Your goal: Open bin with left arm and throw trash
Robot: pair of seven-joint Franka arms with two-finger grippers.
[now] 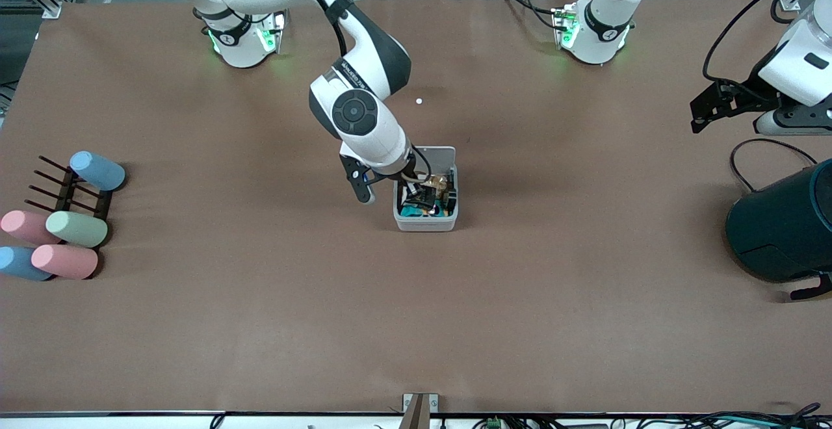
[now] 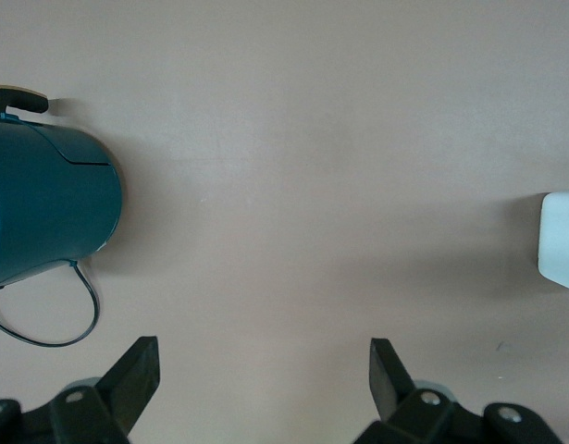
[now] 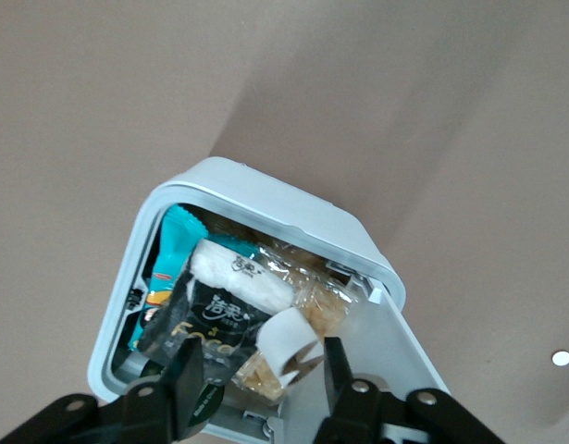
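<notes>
Bin (image 1: 426, 223) at the table's middle, a small white square box with rounded corners, its hinged lid (image 1: 437, 154) swung up at the edge farther from the front camera. We see it packed with wrappers: a teal packet (image 3: 173, 245), a black shiny wrapper (image 3: 203, 324) with pale lettering, clear crinkled bags (image 3: 312, 291) and a whitish bent loop band (image 3: 289, 340).

The right gripper (image 1: 416, 196) reaches out over the open bin's side from the right arm's base. In the right wrist view its fingers (image 3: 184, 370) stand parted, one over the black wrapper and one just beside the loop band; neither scrap is gripped.

Toward the right arm's end of the table lie pastel cylinders (image 1: 77, 229) in blue, pink and green around a dark rack (image 1: 65, 188). Toward the left arm's end stands a large dark teal round container (image 1: 783, 227) with a thin black cable (image 2: 76, 319).

The left gripper (image 1: 715, 105) waits over bare table (image 1: 416, 325) above that container, fingers (image 2: 136, 375) spread wide and empty. Farther from the camera than the bin rests a tiny white bead (image 1: 419, 101).
</notes>
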